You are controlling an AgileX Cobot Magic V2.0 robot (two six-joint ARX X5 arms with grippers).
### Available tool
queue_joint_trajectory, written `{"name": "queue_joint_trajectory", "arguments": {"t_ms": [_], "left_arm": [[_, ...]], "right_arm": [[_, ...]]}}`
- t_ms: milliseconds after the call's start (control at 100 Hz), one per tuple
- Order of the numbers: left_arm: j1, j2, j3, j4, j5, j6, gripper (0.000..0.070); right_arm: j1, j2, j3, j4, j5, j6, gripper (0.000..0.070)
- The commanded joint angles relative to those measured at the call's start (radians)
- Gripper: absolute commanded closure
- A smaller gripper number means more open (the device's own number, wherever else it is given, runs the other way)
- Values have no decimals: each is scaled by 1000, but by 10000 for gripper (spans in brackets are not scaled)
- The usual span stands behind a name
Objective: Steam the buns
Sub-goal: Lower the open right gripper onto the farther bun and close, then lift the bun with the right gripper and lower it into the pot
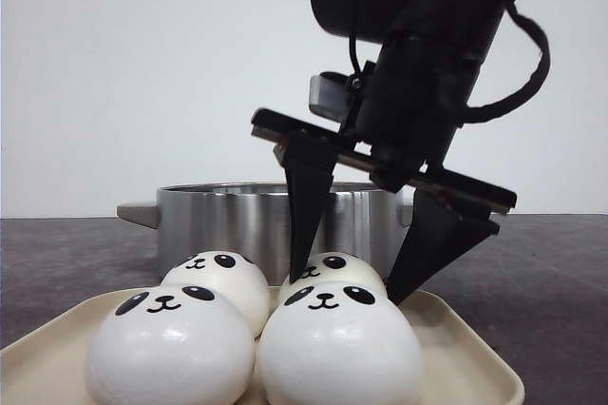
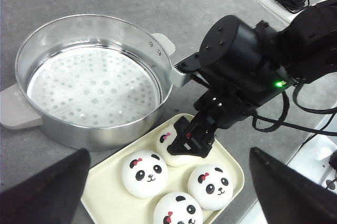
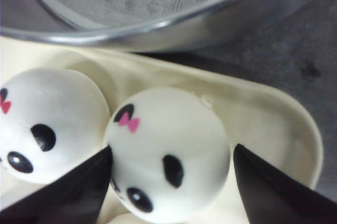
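Note:
Four white panda-face buns sit on a cream tray (image 1: 456,338): front left (image 1: 171,343), front right (image 1: 337,348), back left (image 1: 220,277), back right (image 1: 332,264). My right gripper (image 1: 344,288) is open, its black fingers down on either side of the back right bun (image 3: 168,145); one finger touches or nearly touches it, the other stands a little apart. In the left wrist view the right gripper (image 2: 189,142) covers part of that bun (image 2: 167,140). My left gripper (image 2: 168,151) is open and empty, high above the tray.
A steel steamer pot (image 1: 218,220) with a perforated insert (image 2: 89,77) stands right behind the tray (image 2: 105,192), its handle (image 2: 166,42) close to the right arm. A neighbouring bun (image 3: 50,124) touches the straddled one. Dark grey tabletop lies around.

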Motion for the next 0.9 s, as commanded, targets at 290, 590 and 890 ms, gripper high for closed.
{"name": "queue_joint_trajectory", "arguments": {"t_ms": [290, 590, 890], "left_arm": [[-7, 6, 9, 8, -9, 11, 110], [-7, 6, 9, 5, -25, 11, 110], [-7, 6, 9, 6, -24, 11, 110]], "right_arm": [[17, 89, 10, -43, 32, -28, 697], [26, -84, 33, -60, 54, -63, 697], [63, -323, 175, -172, -31, -134, 697]]}}
